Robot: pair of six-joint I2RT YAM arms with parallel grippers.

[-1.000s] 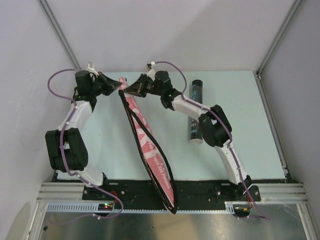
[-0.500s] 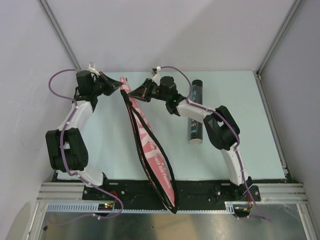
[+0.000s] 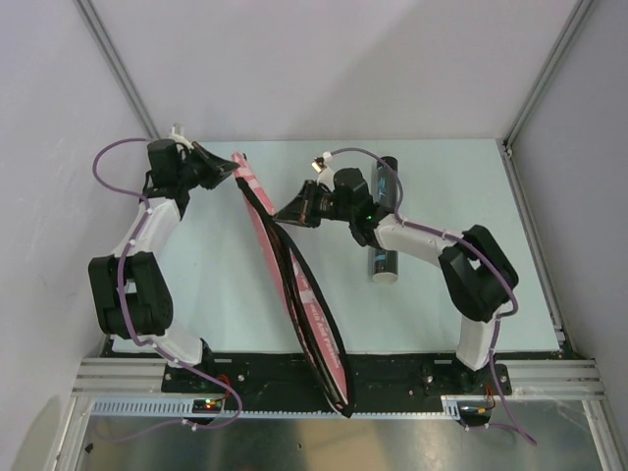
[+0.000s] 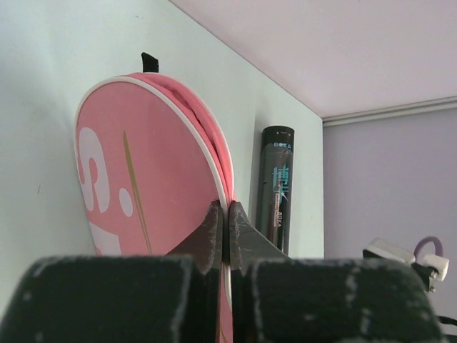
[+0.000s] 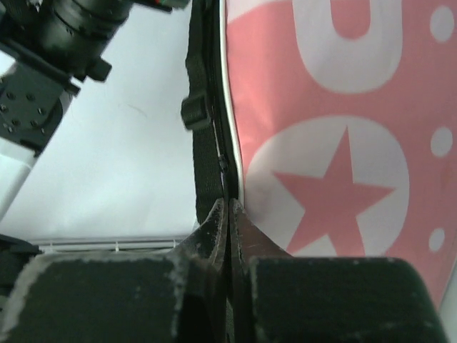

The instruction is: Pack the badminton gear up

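Racket case (image 3: 294,275): pink fabric, white lettering, black strap and zip seam; long, flat, teardrop-shaped, standing on edge across table (image 3: 216,285), far left to near centre. Probably light and soft-sided, prone to flop; best held at the piped rim. Left gripper (image 3: 234,169) pinched shut on the far rim; right gripper (image 3: 282,213) closed on the mid-length seam. Tube (image 3: 386,177): black, rigid, glossy, lying to the case's right.

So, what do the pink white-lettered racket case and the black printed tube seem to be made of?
The pink racket case looks like smooth, matte synthetic fabric: it bulges softly and shows no shine. Its black strap seems woven webbing. The black printed tube looks rigid and slightly glossy, perhaps coated cardboard or plastic; I cannot tell which.
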